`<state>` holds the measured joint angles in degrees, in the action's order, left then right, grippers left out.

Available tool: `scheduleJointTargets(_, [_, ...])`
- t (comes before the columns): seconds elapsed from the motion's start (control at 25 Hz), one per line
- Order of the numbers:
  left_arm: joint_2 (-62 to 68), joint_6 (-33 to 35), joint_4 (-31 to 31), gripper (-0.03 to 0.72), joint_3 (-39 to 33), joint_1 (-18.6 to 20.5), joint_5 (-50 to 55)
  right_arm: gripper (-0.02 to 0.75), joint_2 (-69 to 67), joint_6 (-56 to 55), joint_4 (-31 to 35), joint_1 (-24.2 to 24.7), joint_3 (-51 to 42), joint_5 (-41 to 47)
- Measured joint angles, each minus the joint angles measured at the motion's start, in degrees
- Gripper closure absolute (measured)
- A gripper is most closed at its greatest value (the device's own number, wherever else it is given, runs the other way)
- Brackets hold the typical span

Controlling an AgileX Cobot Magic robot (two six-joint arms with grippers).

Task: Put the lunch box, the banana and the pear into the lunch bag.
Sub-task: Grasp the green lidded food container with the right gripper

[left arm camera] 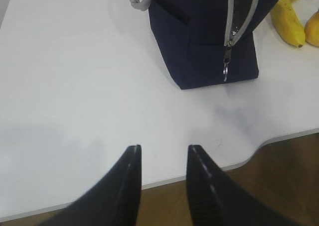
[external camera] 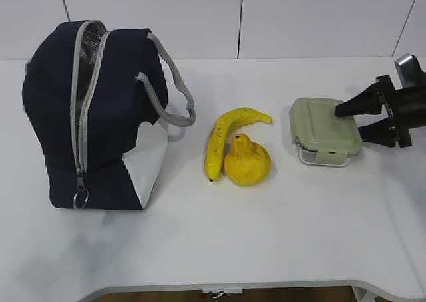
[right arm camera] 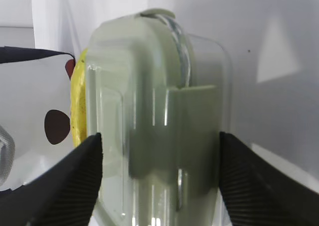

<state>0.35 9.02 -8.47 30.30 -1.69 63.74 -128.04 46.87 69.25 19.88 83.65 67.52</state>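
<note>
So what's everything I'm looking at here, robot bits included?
bag: one, navy with white side panels and grey handles, upright at the table's left, zipper open
banana: one, yellow, mid-table, touching the pear
pear: one, yellow-orange, just in front of the banana
lunch box: one, clear with a pale green lid, right of the fruit
table: one, white, under everything
left gripper: one, black, fingers apart and holding nothing, over the table's near edge in front of the bag
right gripper: one, black, fingers spread on either side of the lunch box's right end, not closed on it
</note>
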Motion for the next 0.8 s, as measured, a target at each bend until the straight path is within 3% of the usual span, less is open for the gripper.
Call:
scheduleJointTargets(0.6, [0.0, 0.0, 0.0, 0.449, 0.0, 0.0, 0.0, 0.178, -0.6, 0.0, -0.3, -1.3, 0.1, -0.1])
scheduleJointTargets(0.8, [0.0, 0.0, 0.0, 0.449, 0.0, 0.0, 0.0, 0.227, -0.6, 0.0, -0.5, -1.3, 0.1, -0.2])
